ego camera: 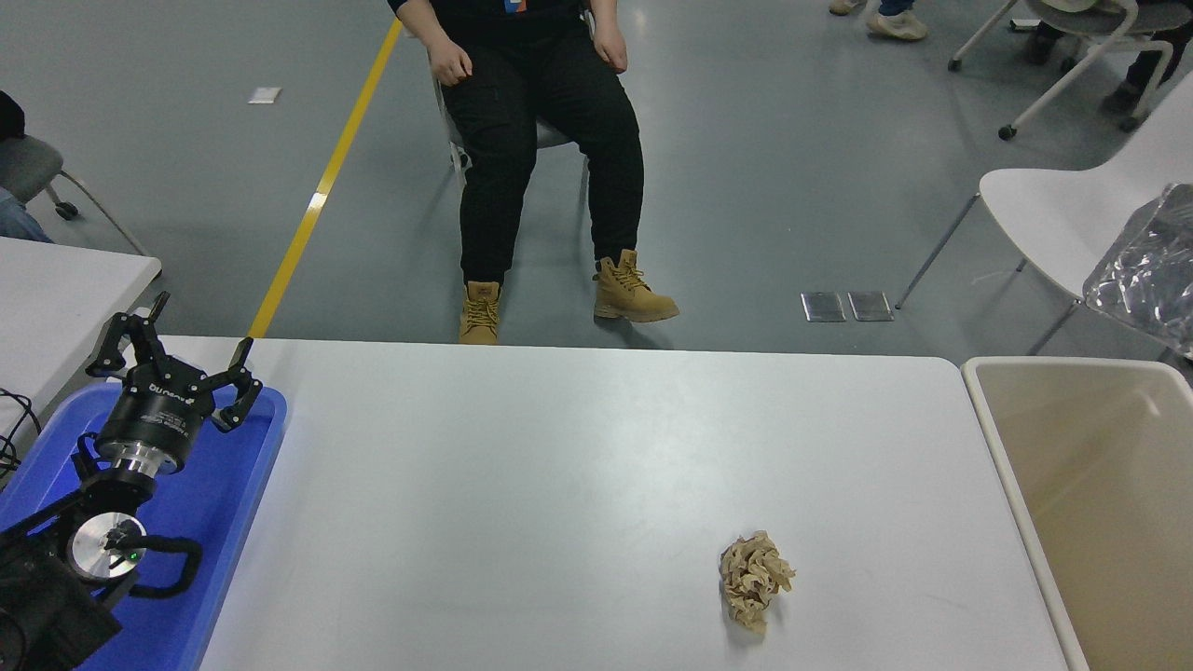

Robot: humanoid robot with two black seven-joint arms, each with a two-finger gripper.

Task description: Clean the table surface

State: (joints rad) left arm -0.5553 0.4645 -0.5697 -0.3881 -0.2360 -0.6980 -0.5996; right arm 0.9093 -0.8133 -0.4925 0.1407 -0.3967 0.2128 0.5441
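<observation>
Desk surface (578, 485) fills the lower middle of the view, its long axis running left to right. A crumpled tan paper wad (753, 580) lies near its front right. Beside its right end stands a beige bin (1100, 485); crinkled clear plastic (1148, 272) hangs above. At its left, the left hand (177, 359), fingers spread, is over a blue tray (210, 522). A seated person (545, 121) faces the far edge.
</observation>
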